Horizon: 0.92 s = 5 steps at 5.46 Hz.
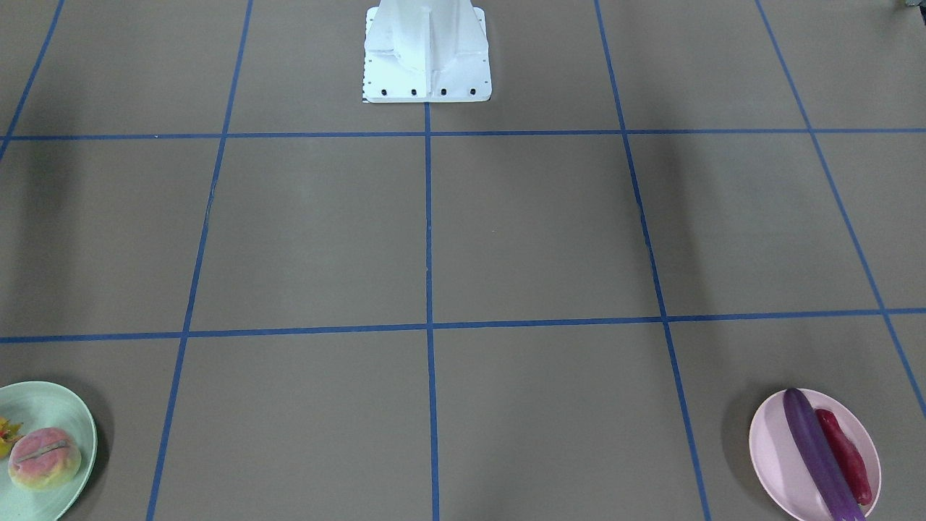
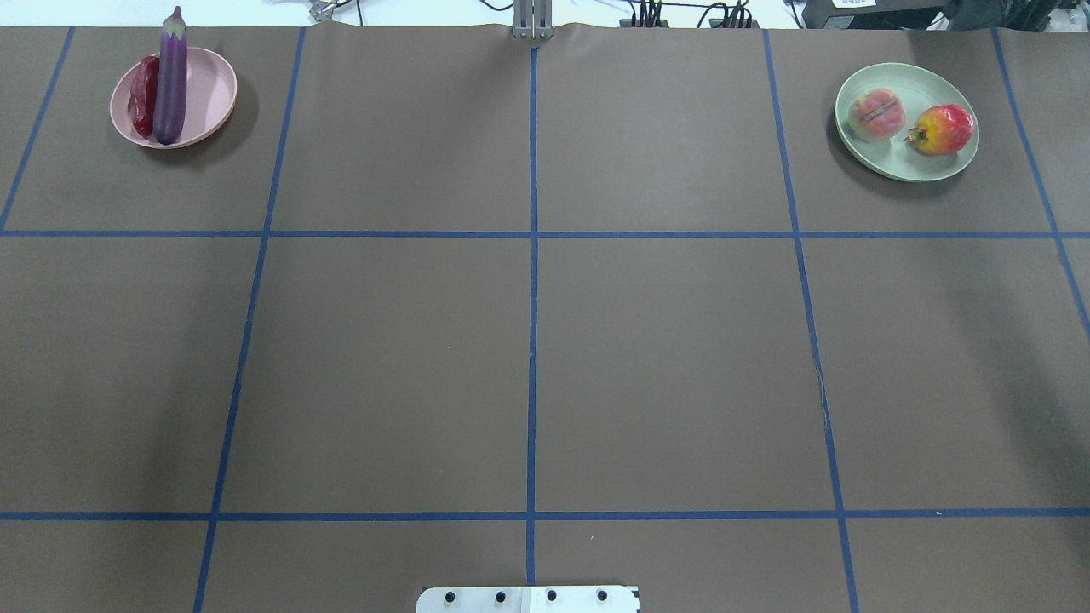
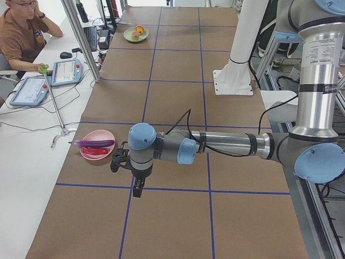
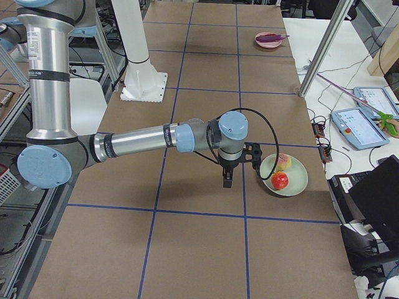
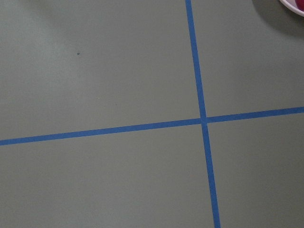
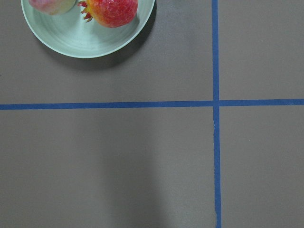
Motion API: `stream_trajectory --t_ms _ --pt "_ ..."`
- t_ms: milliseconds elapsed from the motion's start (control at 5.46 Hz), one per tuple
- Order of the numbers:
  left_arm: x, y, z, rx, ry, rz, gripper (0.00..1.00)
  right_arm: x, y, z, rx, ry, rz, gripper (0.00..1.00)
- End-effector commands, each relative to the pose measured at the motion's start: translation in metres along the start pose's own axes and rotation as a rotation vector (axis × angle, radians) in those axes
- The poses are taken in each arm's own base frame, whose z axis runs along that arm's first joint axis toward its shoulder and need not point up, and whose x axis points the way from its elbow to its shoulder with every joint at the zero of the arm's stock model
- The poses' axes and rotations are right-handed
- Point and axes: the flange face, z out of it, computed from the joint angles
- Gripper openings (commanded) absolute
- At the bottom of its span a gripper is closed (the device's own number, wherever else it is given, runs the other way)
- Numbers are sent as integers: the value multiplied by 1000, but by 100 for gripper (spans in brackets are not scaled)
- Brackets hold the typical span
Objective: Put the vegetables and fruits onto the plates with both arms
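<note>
Four items plated: eggplant (image 2: 171, 81), chili (image 2: 143, 95) on pink plate (image 2: 213, 89) near left gripper (image 3: 138, 189); peach (image 2: 877, 114), pomegranate (image 2: 943, 129) on green plate (image 2: 915, 85) near right gripper (image 4: 227, 180); can't tell whether either gripper is open or closed.

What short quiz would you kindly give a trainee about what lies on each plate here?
1. True or false: the eggplant and the chili pepper lie side by side on the pink plate.
2. What shares the green plate with the peach? A) banana B) pomegranate C) carrot
3. Fill in: the eggplant's capped end sticks out past the plate's ____.
Key: 1 true; 2 B; 3 rim.
</note>
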Motion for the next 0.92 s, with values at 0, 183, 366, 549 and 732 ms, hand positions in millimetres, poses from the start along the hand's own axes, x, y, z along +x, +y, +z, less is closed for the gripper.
stream_trajectory --t_ms 0,183,366,549,732 --pt "5 -1 -2 -21 21 -18 100 8 6 3 -10 -2 18 100" --pt "6 0 -1 -22 42 -20 100 18 13 6 -14 0 36 100" --pt "6 0 -1 -21 42 -19 100 31 19 1 -6 2 61 100" --pt "6 0 -1 -21 42 -19 100 31 19 2 -5 3 61 100" --pt "6 0 -1 -22 42 -20 100 31 20 2 -4 3 60 100"
